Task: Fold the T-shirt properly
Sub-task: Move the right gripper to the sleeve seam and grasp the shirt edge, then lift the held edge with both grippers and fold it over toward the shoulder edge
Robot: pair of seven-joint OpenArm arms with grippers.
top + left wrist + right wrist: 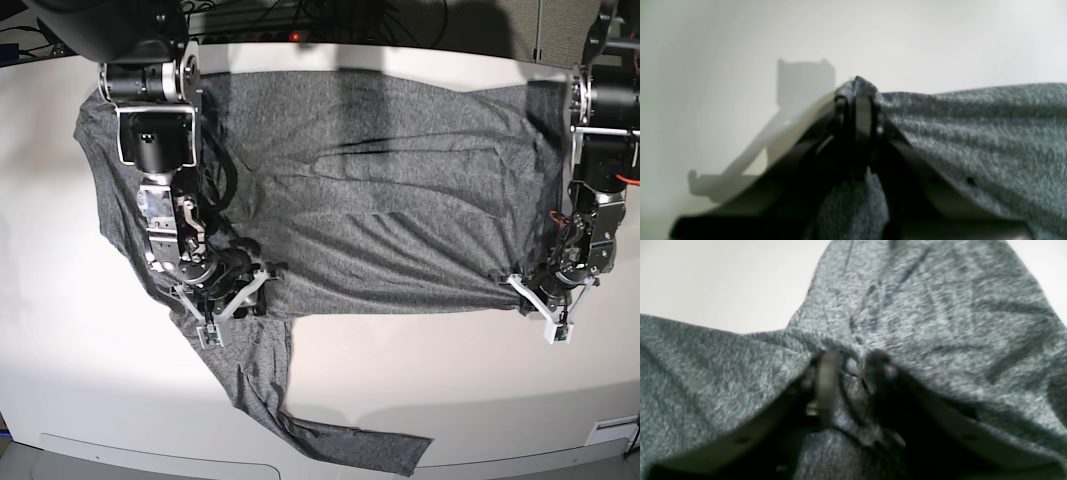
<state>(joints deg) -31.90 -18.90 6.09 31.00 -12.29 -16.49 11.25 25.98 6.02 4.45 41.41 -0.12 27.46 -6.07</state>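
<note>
The heather-grey T-shirt (380, 190) lies spread across the white table, one long sleeve (300, 410) trailing toward the front edge. My left gripper (524, 292), on the right in the base view, is shut on the shirt's lower corner; in the left wrist view the fingers (857, 110) pinch a fold of grey fabric (973, 133). My right gripper (232, 295), on the left in the base view, is opening over the shirt near the armpit; in the right wrist view its fingers (826, 383) are apart over bunched fabric (907, 306).
The white table (90, 380) runs under the shirt and ends at a front edge (160, 455). Dark cables and equipment (300, 20) lie behind the table's far edge. The arm bodies (150, 110) stand over the shirt's two ends.
</note>
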